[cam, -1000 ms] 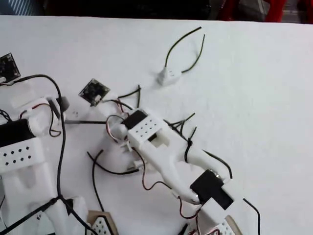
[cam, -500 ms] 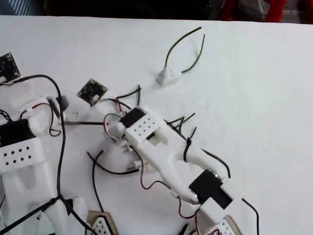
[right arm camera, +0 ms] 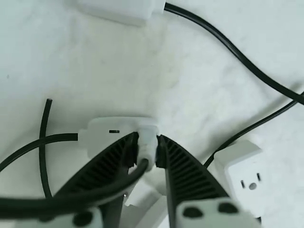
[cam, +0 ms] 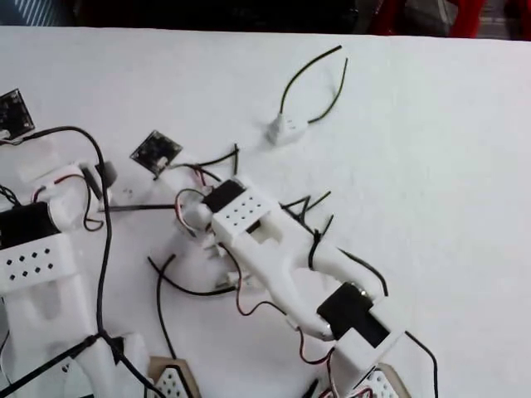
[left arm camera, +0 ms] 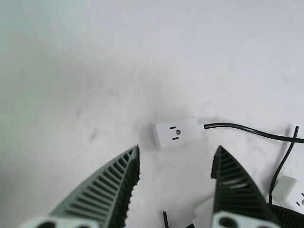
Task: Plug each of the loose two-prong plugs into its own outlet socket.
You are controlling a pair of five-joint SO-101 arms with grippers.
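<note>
Over the table, in the high view, the white right arm [cam: 274, 257] lies from the near edge toward the middle of the white tabletop [cam: 448, 166], with its front end among loose thin black wires [cam: 187, 288]. A small white outlet block [cam: 284, 128] with two black leads lies well apart, farther back. A small black square circuit board [cam: 156, 153] lies near the left arm [cam: 37, 257].

From the left wrist view, the left gripper [left arm camera: 177, 151] has its green ribbed jaws wide apart and holds nothing. A white rectangular outlet socket [left arm camera: 175, 133] lies flat just beyond the fingertips, and a black cable [left arm camera: 237, 127] begins just beside its end.

From the right wrist view, the right gripper [right arm camera: 147, 138] is clamped on a small white plastic plug [right arm camera: 146, 148], whose prongs are hidden. The plug touches a flat white socket piece [right arm camera: 104, 135]. A second white two-slot socket [right arm camera: 242, 173] lies near.
</note>
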